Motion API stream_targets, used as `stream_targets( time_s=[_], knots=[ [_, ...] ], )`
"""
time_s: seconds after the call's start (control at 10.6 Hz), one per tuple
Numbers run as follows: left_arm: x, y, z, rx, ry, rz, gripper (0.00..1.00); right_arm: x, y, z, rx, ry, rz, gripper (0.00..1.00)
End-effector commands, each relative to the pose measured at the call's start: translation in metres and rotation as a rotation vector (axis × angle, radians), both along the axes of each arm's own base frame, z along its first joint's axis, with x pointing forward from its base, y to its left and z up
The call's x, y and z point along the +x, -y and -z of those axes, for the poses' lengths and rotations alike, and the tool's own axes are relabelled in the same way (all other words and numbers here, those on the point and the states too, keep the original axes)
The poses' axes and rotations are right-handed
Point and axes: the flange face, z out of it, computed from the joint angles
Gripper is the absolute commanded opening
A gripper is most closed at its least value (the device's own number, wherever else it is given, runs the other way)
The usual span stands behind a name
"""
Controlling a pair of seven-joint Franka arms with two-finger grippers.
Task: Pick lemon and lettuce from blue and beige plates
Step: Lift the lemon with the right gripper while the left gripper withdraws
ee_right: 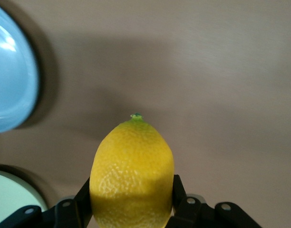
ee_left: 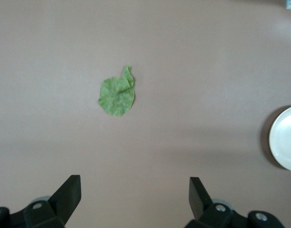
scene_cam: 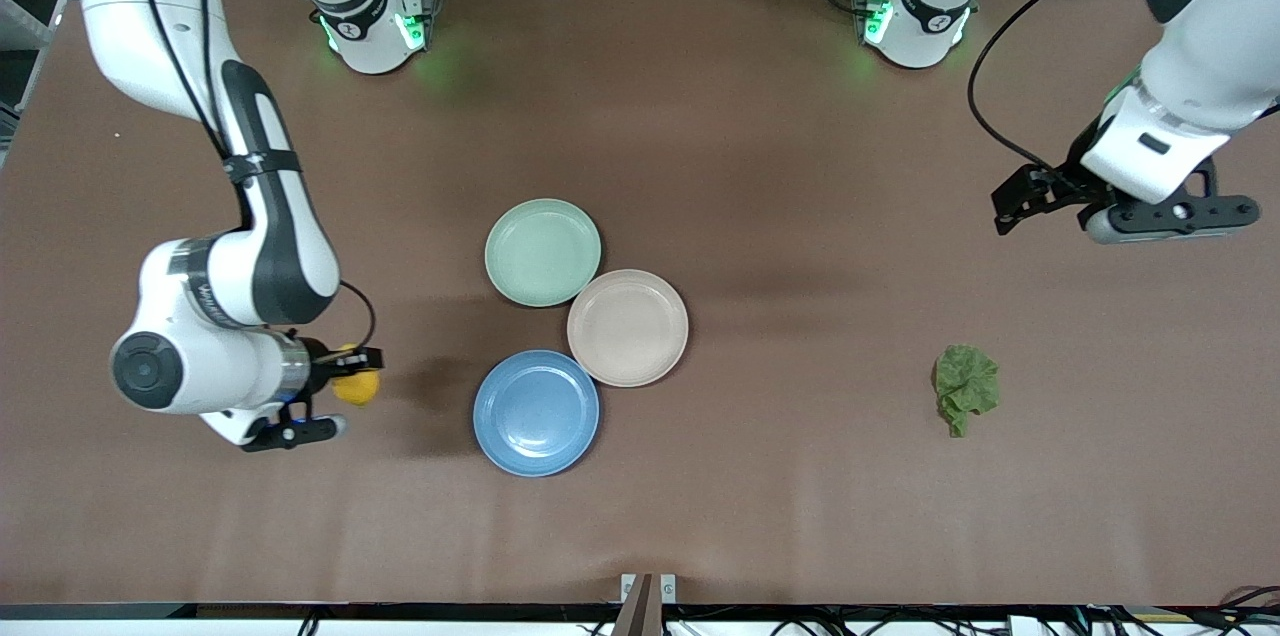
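matte brown table | right tool grips dimpled oval lemon

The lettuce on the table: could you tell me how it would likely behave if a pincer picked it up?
The lettuce looks thin and crumpled, so it would probably flop and fold instead of holding its shape. Lying flat on the bare table, it seems light and unlikely to roll. Its wrinkles may give the fingers something to pinch, though it could tear.
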Motion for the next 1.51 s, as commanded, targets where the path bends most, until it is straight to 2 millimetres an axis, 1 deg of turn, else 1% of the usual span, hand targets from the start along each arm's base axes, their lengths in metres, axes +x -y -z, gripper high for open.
stream_targets(
  time_s=[0.0, 0.09, 0.19, 0.28, 0.47, 0.57, 0.66, 0.75, 1.04, 1.23, 1.42],
  knots=[
    [0.002, 0.004, -0.031, -0.029, 0.032, 0.033, 1.00, -0.009, 0.027, -0.012, -0.023, -0.031, -0.004, 0.37],
    [0.002, 0.007, -0.046, -0.038, 0.021, 0.038, 1.00, -0.011, 0.040, -0.016, -0.019, -0.036, -0.004, 0.37],
    [0.005, 0.008, -0.050, -0.048, -0.014, 0.039, 1.00, -0.015, 0.056, -0.019, -0.018, -0.039, -0.014, 0.37],
    [0.004, 0.009, -0.056, -0.048, -0.028, 0.042, 1.00, -0.019, 0.068, -0.018, -0.038, -0.047, -0.031, 0.37],
    [0.000, 0.012, -0.057, -0.032, -0.047, 0.078, 1.00, -0.027, 0.085, -0.021, -0.059, -0.055, -0.049, 0.37],
    [-0.001, 0.009, -0.059, -0.021, -0.043, 0.143, 1.00, -0.032, 0.088, -0.023, -0.060, -0.059, -0.045, 0.37],
    [-0.001, 0.009, -0.060, -0.017, -0.040, 0.172, 1.00, -0.037, 0.092, -0.031, -0.058, -0.056, -0.038, 0.37],
    [-0.002, 0.009, -0.060, -0.016, -0.038, 0.177, 1.00, -0.044, 0.094, -0.035, -0.059, -0.059, -0.036, 0.37],
    [-0.004, 0.014, -0.062, -0.030, -0.037, 0.174, 1.00, -0.063, 0.096, -0.040, -0.055, -0.077, -0.032, 0.37],
    [-0.002, 0.008, -0.062, -0.027, -0.036, 0.174, 1.00, -0.071, 0.096, -0.042, -0.053, -0.079, -0.033, 0.37],
    [-0.002, 0.007, -0.062, -0.025, -0.037, 0.176, 1.00, -0.075, 0.097, -0.043, -0.054, -0.080, -0.032, 0.37]
  ],
)
